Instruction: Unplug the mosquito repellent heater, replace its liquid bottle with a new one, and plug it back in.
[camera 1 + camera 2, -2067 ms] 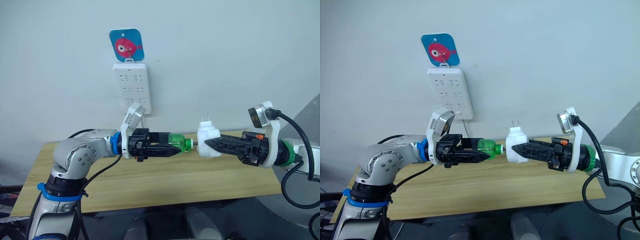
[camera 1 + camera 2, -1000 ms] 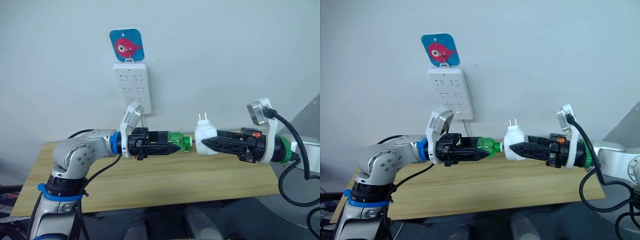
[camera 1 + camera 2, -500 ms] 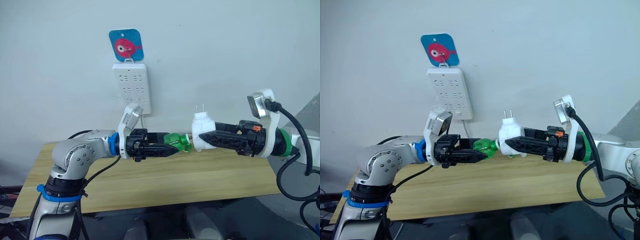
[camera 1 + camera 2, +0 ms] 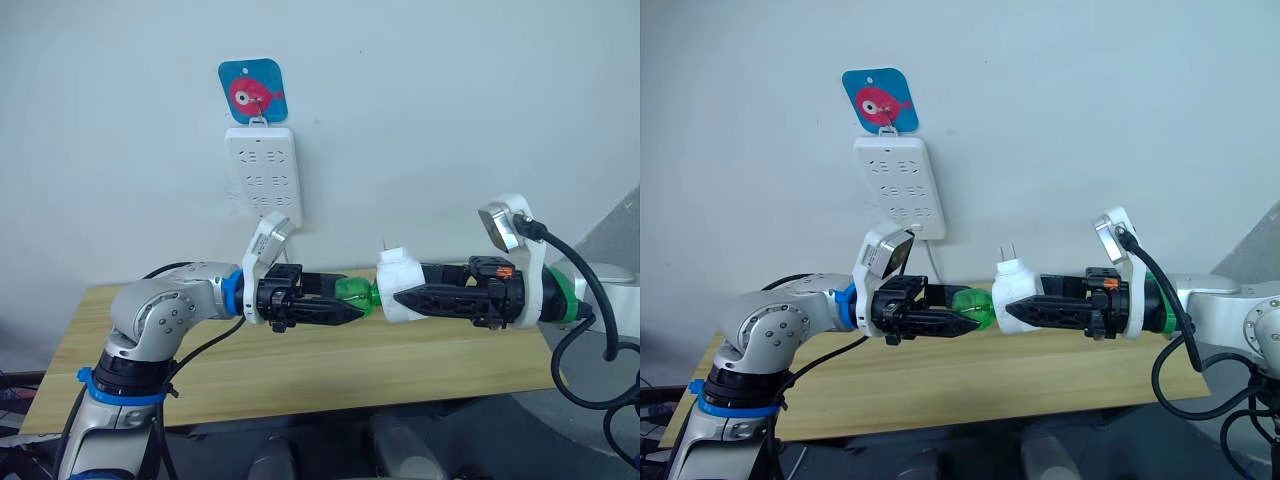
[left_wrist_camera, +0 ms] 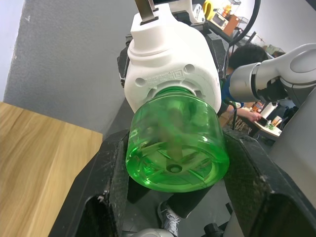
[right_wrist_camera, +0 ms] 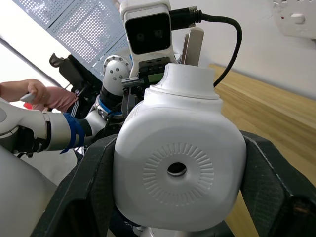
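Above the table, my left gripper (image 4: pixel 356 306) is shut on the green liquid bottle (image 4: pixel 353 294), held lying sideways. Facing it, my right gripper (image 4: pixel 398 297) is shut on the white mosquito repellent heater (image 4: pixel 403 280), whose two prongs (image 4: pixel 388 246) point up. The bottle's neck end sits against the heater's underside. In the left wrist view the bottle's base (image 5: pixel 174 150) lies between the black fingers (image 5: pixel 109 183), with the heater (image 5: pixel 173 61) behind it. The right wrist view shows the heater's round-holed face (image 6: pixel 178 165) between the fingers (image 6: pixel 274 190).
A white power strip (image 4: pixel 263 170) hangs on the wall under a blue fish sticker (image 4: pixel 253 90), up and left of the grippers. The wooden table (image 4: pixel 300 365) lies below both arms. A person's hand (image 6: pixel 24 94) appears far off in the right wrist view.
My right gripper has carried the heater leftward until it meets the bottle's neck. My left gripper has levelled the bottle and shifted slightly right.
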`<state>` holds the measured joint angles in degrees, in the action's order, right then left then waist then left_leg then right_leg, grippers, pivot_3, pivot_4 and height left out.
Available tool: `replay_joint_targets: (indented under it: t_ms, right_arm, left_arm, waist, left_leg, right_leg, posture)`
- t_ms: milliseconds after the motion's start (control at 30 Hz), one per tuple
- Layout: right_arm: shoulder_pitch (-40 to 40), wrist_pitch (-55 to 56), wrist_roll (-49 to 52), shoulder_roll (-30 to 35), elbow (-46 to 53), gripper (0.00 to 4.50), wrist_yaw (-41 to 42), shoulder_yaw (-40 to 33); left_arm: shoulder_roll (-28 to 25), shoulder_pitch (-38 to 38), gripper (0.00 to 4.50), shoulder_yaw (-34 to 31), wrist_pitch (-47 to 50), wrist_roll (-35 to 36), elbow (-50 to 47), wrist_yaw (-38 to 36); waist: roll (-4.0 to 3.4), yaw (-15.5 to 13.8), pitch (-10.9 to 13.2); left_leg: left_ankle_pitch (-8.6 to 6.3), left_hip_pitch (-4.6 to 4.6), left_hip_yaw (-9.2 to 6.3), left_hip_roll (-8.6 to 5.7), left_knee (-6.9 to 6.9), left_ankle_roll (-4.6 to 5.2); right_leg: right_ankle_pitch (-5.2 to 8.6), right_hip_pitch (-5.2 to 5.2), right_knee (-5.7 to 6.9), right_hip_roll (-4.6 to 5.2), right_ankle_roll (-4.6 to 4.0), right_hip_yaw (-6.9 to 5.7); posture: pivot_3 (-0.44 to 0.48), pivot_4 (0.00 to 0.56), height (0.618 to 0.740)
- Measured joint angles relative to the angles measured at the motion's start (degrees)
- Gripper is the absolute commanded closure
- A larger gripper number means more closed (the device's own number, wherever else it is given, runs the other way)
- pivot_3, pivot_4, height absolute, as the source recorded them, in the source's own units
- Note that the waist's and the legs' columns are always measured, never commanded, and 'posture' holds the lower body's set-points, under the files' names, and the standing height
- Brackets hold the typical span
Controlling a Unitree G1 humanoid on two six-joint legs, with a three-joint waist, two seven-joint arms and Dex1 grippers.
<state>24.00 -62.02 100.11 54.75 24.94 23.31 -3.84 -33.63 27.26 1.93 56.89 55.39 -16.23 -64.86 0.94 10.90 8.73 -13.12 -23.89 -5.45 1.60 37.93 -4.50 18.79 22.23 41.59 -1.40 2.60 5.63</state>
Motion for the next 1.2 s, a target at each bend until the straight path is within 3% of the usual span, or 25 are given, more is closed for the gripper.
replay_joint_targets:
  t_ms: [600, 733, 1200]
  right_arm:
    - [5.9, -1.5, -4.3, -0.5, 1.6, 1.46, -2.5, 2.2]
    - [6.0, -2.8, -3.7, -0.4, 1.6, 0.06, -2.2, 3.5]
    - [5.8, -3.6, -1.5, 1.8, 1.7, 0.0, -2.1, 4.4]
  left_arm:
    - [0.2, 0.5, 2.16, 0.2, -1.2, -1.9, 0.9, -0.3]
    - [1.6, 0.9, 2.16, 0.9, -1.8, -2.5, 0.9, -0.4]
    - [3.5, 0.9, 2.16, 1.7, -3.3, -2.5, 1.2, 1.0]
  waist:
    - [0.0, 0.1, 0.0]
    - [-0.01, 0.1, 0.0]
    - [-0.01, 0.2, 0.0]
  left_leg:
    - [0.0, 0.0, 0.0, 0.0, -0.01, 0.0]
    - [0.0, 0.0, 0.0, 0.0, 0.0, 0.0]
    - [0.0, 0.0, 0.0, 0.0, 0.0, 0.0]
  right_leg:
    - [0.0, 0.0, 0.0, 0.0, 0.0, 0.0]
    - [0.0, -0.01, 0.0, 0.0, 0.0, 0.0]
    - [0.0, 0.0, 0.0, 0.0, 0.0, 0.0]
  posture:
    - [-0.201, 0.064, 0.692]
    - [-0.201, 0.064, 0.692]
    - [-0.21, 0.063, 0.692]
